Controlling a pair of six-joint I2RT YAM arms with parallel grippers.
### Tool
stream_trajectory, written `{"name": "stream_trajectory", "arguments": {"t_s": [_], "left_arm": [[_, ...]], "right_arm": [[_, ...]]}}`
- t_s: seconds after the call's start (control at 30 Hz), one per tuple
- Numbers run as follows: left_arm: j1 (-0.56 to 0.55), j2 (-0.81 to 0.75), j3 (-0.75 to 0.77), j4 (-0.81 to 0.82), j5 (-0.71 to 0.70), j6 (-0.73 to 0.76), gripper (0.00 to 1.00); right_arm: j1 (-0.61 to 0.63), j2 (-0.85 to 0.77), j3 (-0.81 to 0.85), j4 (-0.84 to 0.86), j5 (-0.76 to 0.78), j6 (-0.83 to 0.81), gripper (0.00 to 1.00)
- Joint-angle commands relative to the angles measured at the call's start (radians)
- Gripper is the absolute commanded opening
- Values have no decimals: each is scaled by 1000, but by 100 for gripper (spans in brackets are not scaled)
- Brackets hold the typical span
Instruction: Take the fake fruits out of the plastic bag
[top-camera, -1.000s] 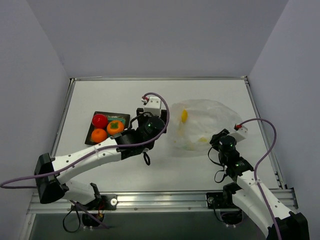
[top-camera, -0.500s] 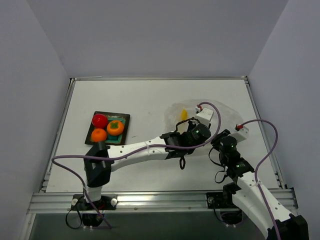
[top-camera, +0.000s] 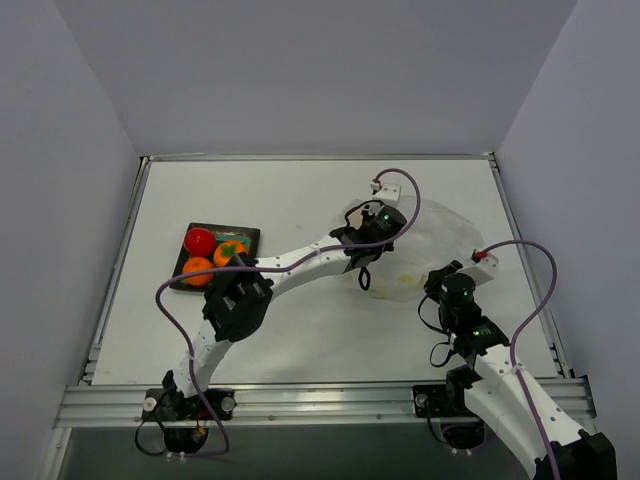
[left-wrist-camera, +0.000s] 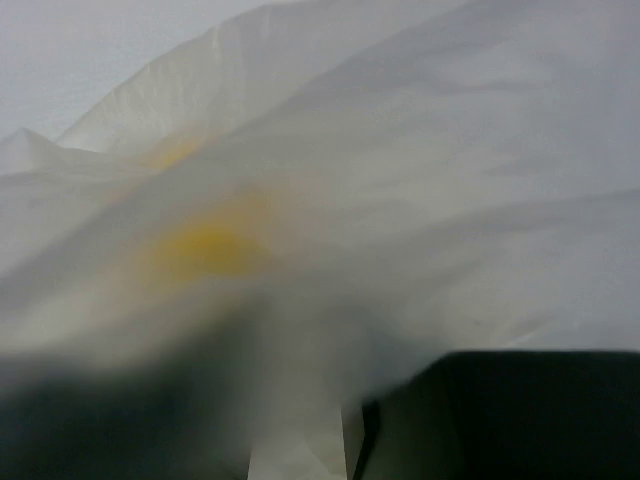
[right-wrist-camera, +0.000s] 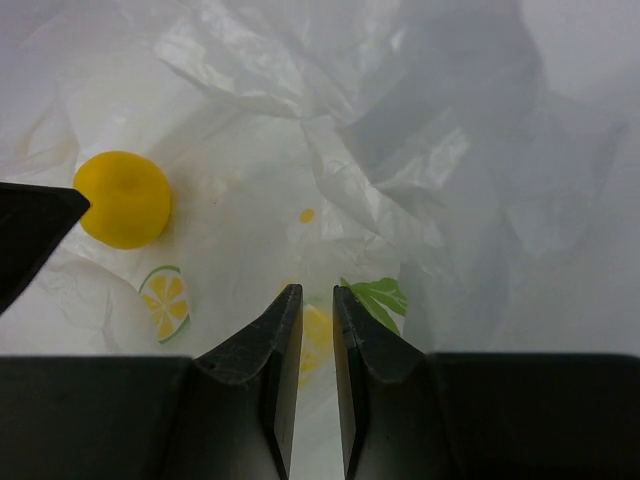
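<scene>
The plastic bag (top-camera: 430, 235) lies wrinkled at the right of the table. It fills the left wrist view (left-wrist-camera: 450, 150) and the right wrist view (right-wrist-camera: 400, 150). A yellow fruit (right-wrist-camera: 123, 198) sits inside it and shows as a blurred yellow patch (left-wrist-camera: 205, 245) close ahead of my left gripper (top-camera: 378, 228). That gripper hangs over the bag's left part, its jaws apart with film draped over them. My right gripper (top-camera: 437, 275) (right-wrist-camera: 317, 295) is shut on the bag's near edge. A red fruit (top-camera: 199, 240) and two orange fruits (top-camera: 231, 252) (top-camera: 197, 270) lie on the plate.
The dark square plate (top-camera: 245, 233) stands at the left middle of the table. My left arm stretches diagonally from the near left across to the bag. Lemon and leaf prints (right-wrist-camera: 165, 300) mark the bag film. Grey walls close in the table.
My left arm has swung from beside the plate to the right and then further back, over the bag's left part. The right gripper has stayed at the bag's near edge.
</scene>
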Motion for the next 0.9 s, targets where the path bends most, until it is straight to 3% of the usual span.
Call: {"name": "stream_trajectory", "arguments": {"t_s": [0.0, 0.17, 0.3, 0.73, 0.87], "left_arm": [[19, 29, 74, -35, 4, 5, 30], [53, 59, 120, -37, -86, 74, 37], [69, 89, 160, -43, -123, 131, 53], [171, 232, 217, -37, -41, 226, 89], [188, 272, 268, -20, -22, 262, 95]], "right_arm": [[-8, 4, -1, 17, 2, -5, 15], [-8, 21, 1, 28, -12, -14, 16], [-8, 31, 2, 34, -19, -19, 16], [-8, 51, 4, 54, -47, -34, 16], [-8, 68, 5, 61, -59, -42, 16]]}}
